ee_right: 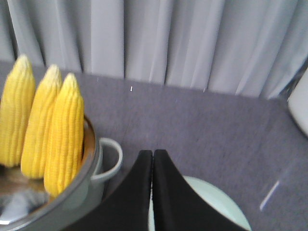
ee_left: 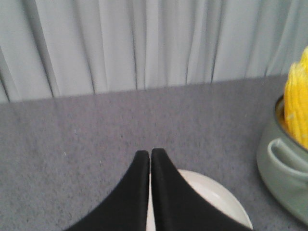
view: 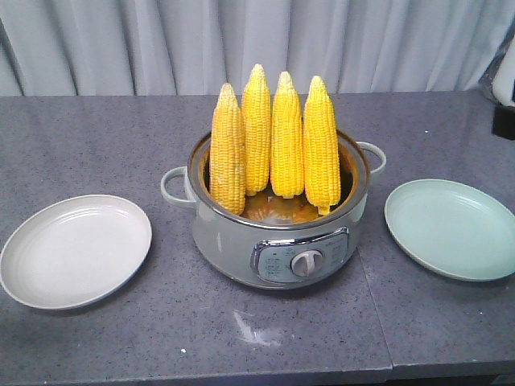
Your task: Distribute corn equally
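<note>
One grey surface (view: 80,137) is occupied at its centre by a grey-green pot (view: 241,249), with a white plate (view: 76,249) near the left edge and a green plate (view: 451,229) near the right. Four corn cobs (view: 287,137) are stood upright in the pot. The left claw (ee_left: 150,154) and right claw (ee_right: 152,154) are both shut.

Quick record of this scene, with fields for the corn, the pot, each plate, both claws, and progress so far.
corn: four cobs, all standing upright in the pot
pot: grey-green, two handles, front dial, between the plates
white plate: left of pot, empty
green plate: right of pot, empty
left claw: shut, holding nothing, short of the white plate
right claw: shut, holding nothing, over the green plate
progress: no corn on either plate yet
</note>
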You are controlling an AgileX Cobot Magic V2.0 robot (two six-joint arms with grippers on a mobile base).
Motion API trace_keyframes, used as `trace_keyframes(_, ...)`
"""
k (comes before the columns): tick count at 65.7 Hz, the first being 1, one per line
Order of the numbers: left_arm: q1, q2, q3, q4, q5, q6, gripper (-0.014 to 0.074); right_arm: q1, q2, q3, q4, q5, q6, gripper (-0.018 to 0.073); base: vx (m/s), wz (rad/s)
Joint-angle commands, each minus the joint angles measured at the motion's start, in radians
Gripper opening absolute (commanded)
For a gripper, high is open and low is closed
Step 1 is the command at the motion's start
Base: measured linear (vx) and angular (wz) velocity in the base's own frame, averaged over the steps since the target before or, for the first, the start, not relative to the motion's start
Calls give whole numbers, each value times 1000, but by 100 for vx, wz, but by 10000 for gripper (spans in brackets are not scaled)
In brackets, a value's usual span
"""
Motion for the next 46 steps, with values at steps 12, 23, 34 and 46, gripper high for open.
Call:
trace_keyframes(12,3,197,-82,-33,-42,-5,-6,-4,122,-67,10,33,-3,-9,0,0)
trace_keyframes(23,3,217,-82,-36,-103,-5,-1,-4,124,-68,61,-38,2,-7,0,0)
trace_keyframes(34,3,218,-82,-43,-114,-2,63,-4,124,-76,52,-42,-8,52,0,0)
trace_keyframes(46,3,218,-83,-42,-112,5,287,-4,124,-76,53,-39,-28,306,0,0)
